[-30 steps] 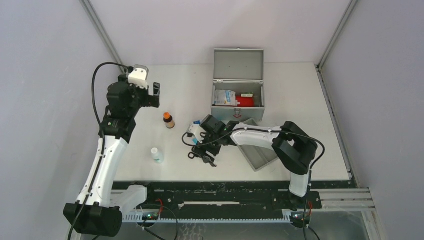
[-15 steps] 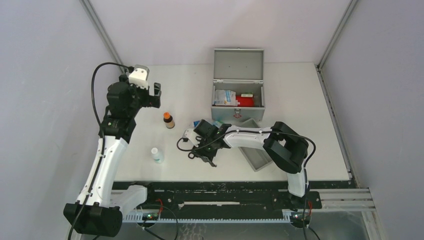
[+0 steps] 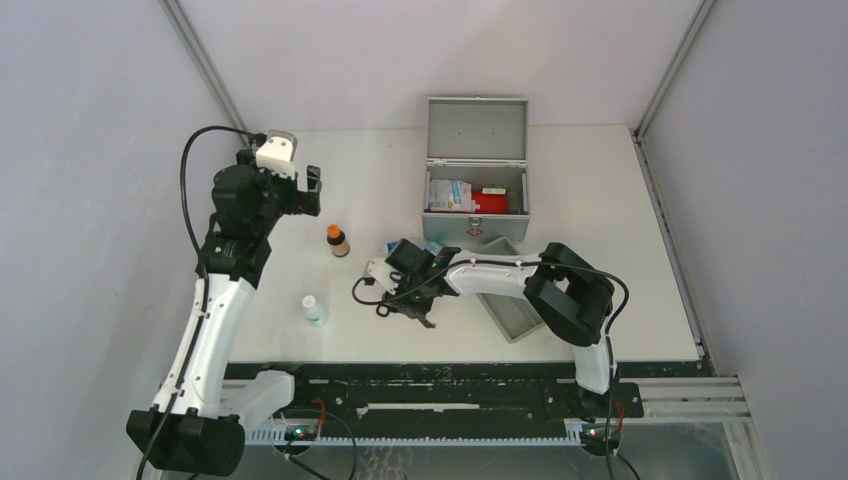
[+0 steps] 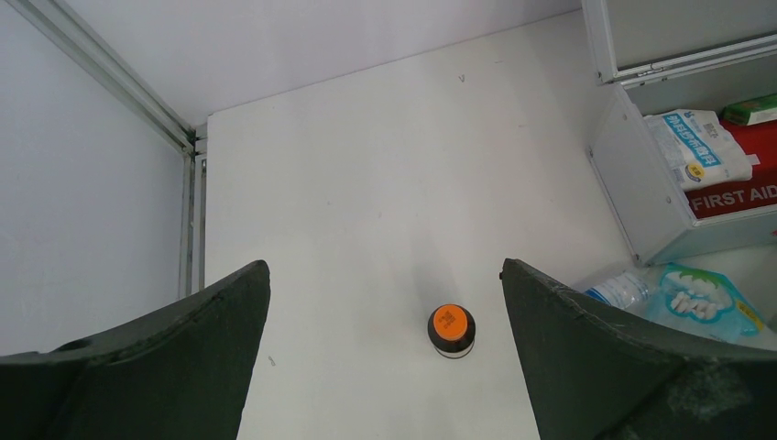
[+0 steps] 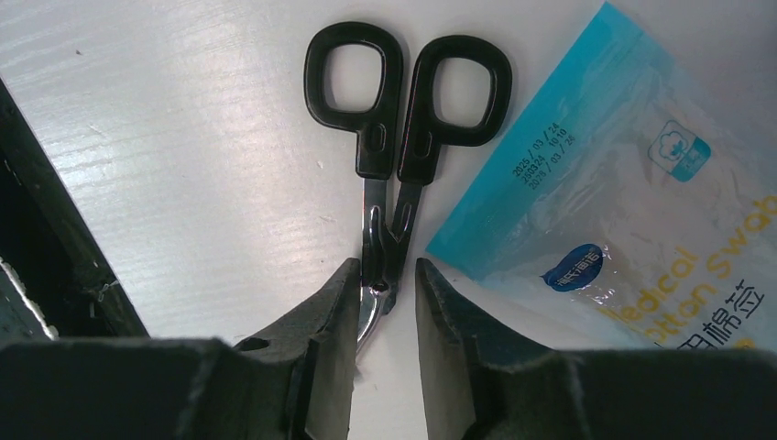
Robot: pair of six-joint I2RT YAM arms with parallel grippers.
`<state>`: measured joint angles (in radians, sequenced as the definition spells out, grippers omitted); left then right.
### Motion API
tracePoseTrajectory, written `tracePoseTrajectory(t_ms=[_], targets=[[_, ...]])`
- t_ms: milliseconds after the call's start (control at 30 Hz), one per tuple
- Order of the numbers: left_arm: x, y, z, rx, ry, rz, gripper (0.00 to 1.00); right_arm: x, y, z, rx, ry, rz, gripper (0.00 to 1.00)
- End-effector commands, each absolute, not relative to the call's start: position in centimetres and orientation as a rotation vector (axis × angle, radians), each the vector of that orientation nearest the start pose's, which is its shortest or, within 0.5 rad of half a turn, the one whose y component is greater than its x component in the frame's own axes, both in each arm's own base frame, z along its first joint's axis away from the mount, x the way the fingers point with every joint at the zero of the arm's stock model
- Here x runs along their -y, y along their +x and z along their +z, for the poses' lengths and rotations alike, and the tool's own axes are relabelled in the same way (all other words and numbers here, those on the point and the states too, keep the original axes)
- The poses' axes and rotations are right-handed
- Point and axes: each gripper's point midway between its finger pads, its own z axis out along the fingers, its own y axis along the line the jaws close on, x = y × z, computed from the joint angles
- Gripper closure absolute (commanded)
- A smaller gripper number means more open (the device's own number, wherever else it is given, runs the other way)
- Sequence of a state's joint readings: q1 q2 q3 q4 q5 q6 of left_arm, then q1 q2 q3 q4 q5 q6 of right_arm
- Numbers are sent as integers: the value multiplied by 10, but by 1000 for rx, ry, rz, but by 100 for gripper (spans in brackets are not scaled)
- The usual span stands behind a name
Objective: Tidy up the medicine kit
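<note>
The right hand (image 5: 385, 284) stands over the black-handled scissors (image 5: 377, 147), its two fingers narrow on either side of the metal shank just below the pivot. A sliver of desk (image 5: 183, 183) shows beside one finger, so I cannot tell whether it is pinching them yet.

I'd worry about that hold. The scissors lie flat and thin, so the fingertips may skid over the steel or scrape the desk instead. Taken this close to the pivot, the heavy handles could swing down or the blades could fall apart on the lift. The corner of the blue cotton-swab packet (image 5: 623, 229) lies just beside the right-side finger and might get nipped along with them.

The left hand (image 4: 383, 302) hangs spread wide and holding nothing, high above a brown bottle with an orange cap (image 4: 451, 328).

The medicine kit (image 3: 450, 222) sits at the far middle of the desk with its lid up. Inside are a white-and-blue packet (image 3: 450, 193), a red first-aid pouch (image 3: 492, 203) and a small green box (image 4: 751, 110). A grey tray (image 3: 515, 315) lies in front of the kit, half under the right arm. I make out nothing in the part that shows.
</note>
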<state>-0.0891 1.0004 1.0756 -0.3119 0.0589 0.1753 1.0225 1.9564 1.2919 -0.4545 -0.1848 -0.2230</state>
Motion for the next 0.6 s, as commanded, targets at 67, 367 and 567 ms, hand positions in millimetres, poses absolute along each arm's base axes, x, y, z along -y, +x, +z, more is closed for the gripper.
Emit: tracePoseTrajectory(t_ms=[67, 367, 567], targets=[[35, 347, 330, -1737, 268, -5, 0, -336, 186, -7, -2244, -1801, 402, 69], [35, 346, 328, -1741, 274, -6, 0, -334, 193, -12, -2238, -1807, 407, 72], [35, 346, 328, -1741, 272, -4, 0, -326, 210, -4, -2236, -1766, 407, 84]])
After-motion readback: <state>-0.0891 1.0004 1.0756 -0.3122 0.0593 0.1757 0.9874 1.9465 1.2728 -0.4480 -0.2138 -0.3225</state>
